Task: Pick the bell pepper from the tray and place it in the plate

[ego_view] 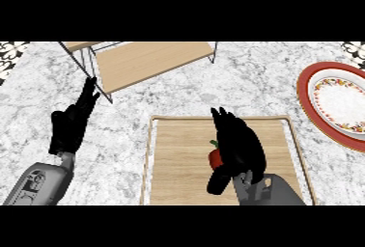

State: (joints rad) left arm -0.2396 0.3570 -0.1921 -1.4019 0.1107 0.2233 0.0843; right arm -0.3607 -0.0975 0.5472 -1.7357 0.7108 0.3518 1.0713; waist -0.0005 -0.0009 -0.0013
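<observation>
A red bell pepper (214, 156) with a green stem lies on the wooden tray (178, 154) in the lower middle of the head view. My right hand (239, 144) covers most of it from the right, fingers stretched forward over it and thumb hanging below; only the pepper's left edge shows. The plate (341, 103), white with a red rim and a flowered band, sits at the right edge, partly cut off. My left hand (71, 123) rests open at the left, fingers up, away from the tray.
A light wooden rack with thin metal legs (146, 60) stands at the back, above the tray. The counter is grey-white marble (128, 103). Patterned tiles show at both upper corners.
</observation>
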